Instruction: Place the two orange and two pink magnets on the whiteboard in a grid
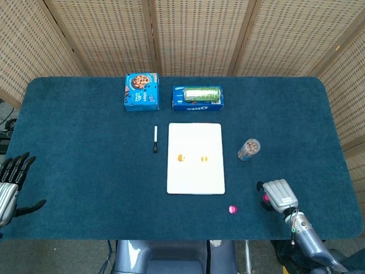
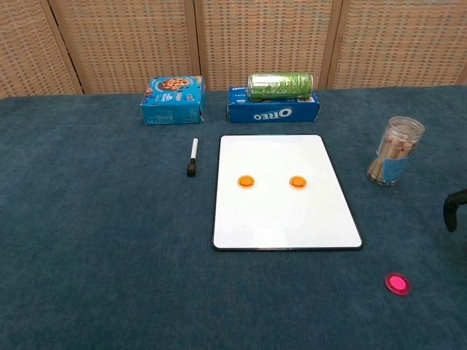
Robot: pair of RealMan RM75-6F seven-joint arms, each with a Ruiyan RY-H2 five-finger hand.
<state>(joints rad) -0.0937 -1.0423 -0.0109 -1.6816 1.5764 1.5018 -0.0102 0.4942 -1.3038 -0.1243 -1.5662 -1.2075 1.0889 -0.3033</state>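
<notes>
Broadly, the dark blue table (image 1: 85, 171) carries everything, with the whiteboard (image 2: 286, 219) lying flat near its middle. Two orange magnets sit on the board side by side, the left orange magnet (image 2: 246, 181) and the right orange magnet (image 2: 297, 181) level with each other and well apart. Behind the board stands an Oreo box (image 2: 271, 114) with a green can (image 2: 280, 85) lying on its side on top of it. Left of that is a blue cookie box (image 2: 173, 100). Right of the board stands a clear jar (image 2: 394, 151), upright, holding what look like thin brown sticks.

A black-and-white marker (image 2: 193, 157) lies just left of the board, its cap end toward the near edge.

One pink magnet (image 2: 398, 284) rests on the cloth off the board's near right corner. In the head view a second pink magnet (image 1: 265, 198) shows partly at the edge of the right hand (image 1: 278, 194); whether the fingers touch it cannot be told, nor how far that hand is closed. The left hand (image 1: 10, 185) sits at the table's far left edge, fingers spread and holding nothing.
</notes>
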